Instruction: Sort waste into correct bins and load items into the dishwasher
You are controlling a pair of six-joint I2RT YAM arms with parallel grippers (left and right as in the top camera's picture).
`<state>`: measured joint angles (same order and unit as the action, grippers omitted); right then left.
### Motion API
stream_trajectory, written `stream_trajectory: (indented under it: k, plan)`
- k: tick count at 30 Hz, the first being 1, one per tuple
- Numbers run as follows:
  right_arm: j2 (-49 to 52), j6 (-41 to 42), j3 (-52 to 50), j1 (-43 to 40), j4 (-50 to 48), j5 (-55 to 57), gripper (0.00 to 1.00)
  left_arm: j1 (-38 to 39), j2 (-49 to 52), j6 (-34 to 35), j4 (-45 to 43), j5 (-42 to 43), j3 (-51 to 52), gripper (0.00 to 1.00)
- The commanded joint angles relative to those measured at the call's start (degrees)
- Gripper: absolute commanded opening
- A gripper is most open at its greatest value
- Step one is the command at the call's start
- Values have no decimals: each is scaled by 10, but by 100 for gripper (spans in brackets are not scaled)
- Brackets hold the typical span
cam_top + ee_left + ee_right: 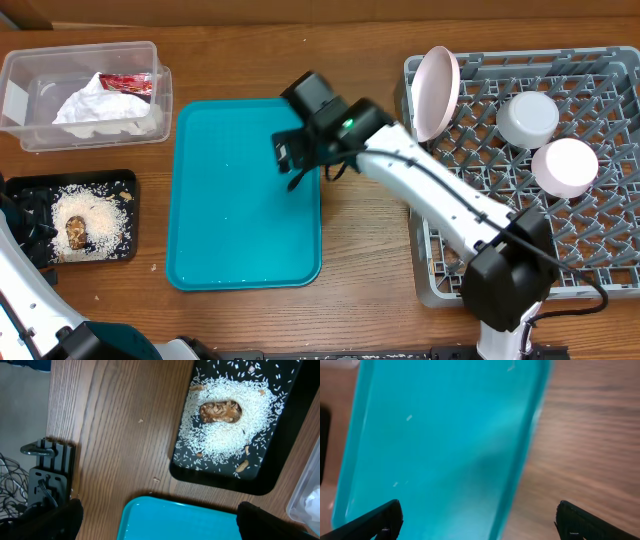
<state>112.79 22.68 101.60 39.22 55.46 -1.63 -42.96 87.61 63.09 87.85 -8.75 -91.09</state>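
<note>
Waste binned; left claw (160,521) and right claw (480,521) gaped empty.
Crumpled white paper napkin (90,108) lay in a clear plastic tub (80,48) left of the right claw; retreat should skirt the upright pale round plate (436,92).

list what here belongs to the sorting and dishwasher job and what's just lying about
Job: napkin and red wrapper in the clear tub; rice and brown lump in the black tray; plate and two upturned bowls in the dish rack; teal tray.
Lying about: clamp at the table edge.
</note>
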Motion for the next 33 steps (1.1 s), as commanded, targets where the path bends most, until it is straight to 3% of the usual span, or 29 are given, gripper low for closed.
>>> stream_trajectory:
  k: [1, 20, 25, 33]
  plan:
    - [5, 0, 0, -9, -3, -1, 100, -1, 1, 10, 1, -2, 2, 100]
    - [5, -4, 0, -14, -2, 2, 100, -1, 1, 10, 1, -2, 2, 100]
    - [5, -37, 0, -14, 20, 103, 100, -1, 1, 10, 1, -2, 2, 100]
    - [5, -41, 0, -14, 59, 128, 100, -1, 1, 10, 1, -2, 2, 100]
